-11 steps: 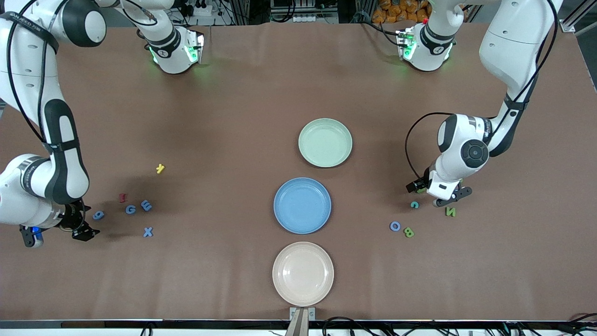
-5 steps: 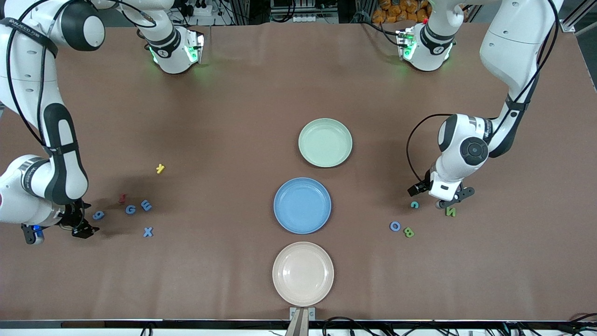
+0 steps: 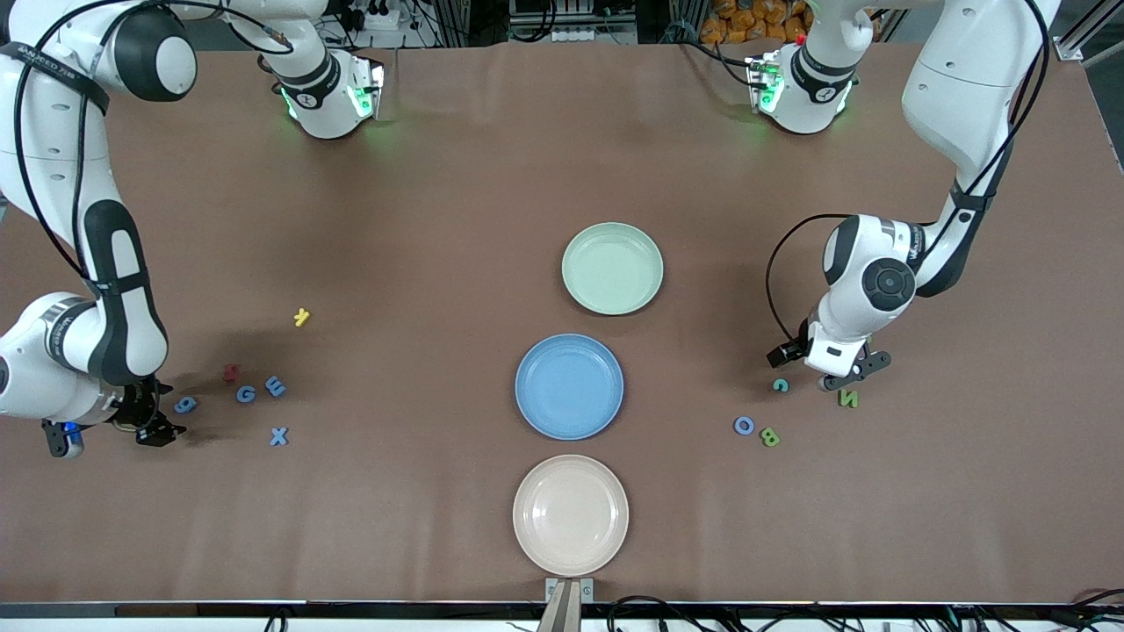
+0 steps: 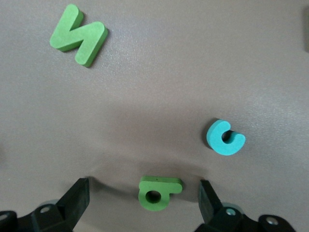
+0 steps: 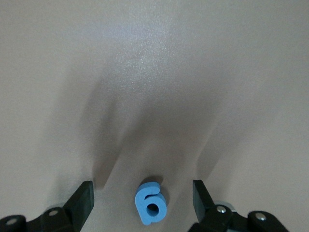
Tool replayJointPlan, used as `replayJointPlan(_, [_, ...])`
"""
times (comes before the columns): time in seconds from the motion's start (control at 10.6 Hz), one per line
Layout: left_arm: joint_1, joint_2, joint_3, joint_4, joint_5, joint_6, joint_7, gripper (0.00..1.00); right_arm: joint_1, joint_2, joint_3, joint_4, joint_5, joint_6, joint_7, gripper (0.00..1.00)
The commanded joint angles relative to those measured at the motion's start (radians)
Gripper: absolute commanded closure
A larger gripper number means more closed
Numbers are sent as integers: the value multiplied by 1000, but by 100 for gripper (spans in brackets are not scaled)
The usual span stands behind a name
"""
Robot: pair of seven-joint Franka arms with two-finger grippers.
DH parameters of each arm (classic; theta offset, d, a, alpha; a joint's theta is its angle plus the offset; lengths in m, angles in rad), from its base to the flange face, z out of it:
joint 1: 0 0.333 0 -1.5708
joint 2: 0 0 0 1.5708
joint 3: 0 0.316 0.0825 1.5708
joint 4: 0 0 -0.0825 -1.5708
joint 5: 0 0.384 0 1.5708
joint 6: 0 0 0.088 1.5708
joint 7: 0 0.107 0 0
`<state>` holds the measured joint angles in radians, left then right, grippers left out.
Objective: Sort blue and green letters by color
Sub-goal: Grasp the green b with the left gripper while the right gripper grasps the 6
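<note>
While both arms reach down at their own ends of the brown table [image 3: 439, 175], we see three round plates in a row at its middle: pale green plate [image 3: 612, 268] farthest from the front camera, blue plate [image 3: 569, 386], then beige plate [image 3: 571, 514] nearest. Our right gripper [image 5: 143, 203] stands with fingers spread on either side of a small blue foam 6-shaped piece [image 5: 150, 206], not touching it. Beside that lie the blue G [image 3: 246, 394], E [image 3: 276, 386] and X [image 3: 279, 435]. Our left gripper [image 4: 145, 200] is likewise released, straddling a green foam P [image 4: 157, 192]. Near it lie a green N [image 4: 77, 35], a teal C [image 4: 223, 137], a blue O [image 3: 744, 426] and a green B [image 3: 770, 436].
</note>
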<state>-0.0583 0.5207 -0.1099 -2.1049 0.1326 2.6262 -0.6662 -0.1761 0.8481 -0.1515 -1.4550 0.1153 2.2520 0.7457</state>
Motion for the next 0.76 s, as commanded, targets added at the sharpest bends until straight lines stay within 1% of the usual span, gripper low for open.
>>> replayJointPlan(0.0, [2,-4,1,-12,28,20,-19,0,-9,2,9,-8,12,14,4,16])
replayJointPlan(0.09, [2,-10,1,-14,28,17,-18,0,-9,2,9,-10,10,12,1,24])
replayJointPlan(0.28, [2,-16,-1,-14,28,9,-24,0,-9,2,9,-10,10,11,-23,50])
replayJointPlan(0.47, [2,-21,-1,-15,27,3,-29,0,-11,2,9,-10,10,6,-40,66])
replayJointPlan(0.57, [0,-21,-1,-15,27,2,-30,9,-9,2,9,-10,10,5,-40,68])
replayJointPlan(0.66, [0,-22,-2,-17,27,2,-33,64,-8,2,9,-10,10,3,-39,68])
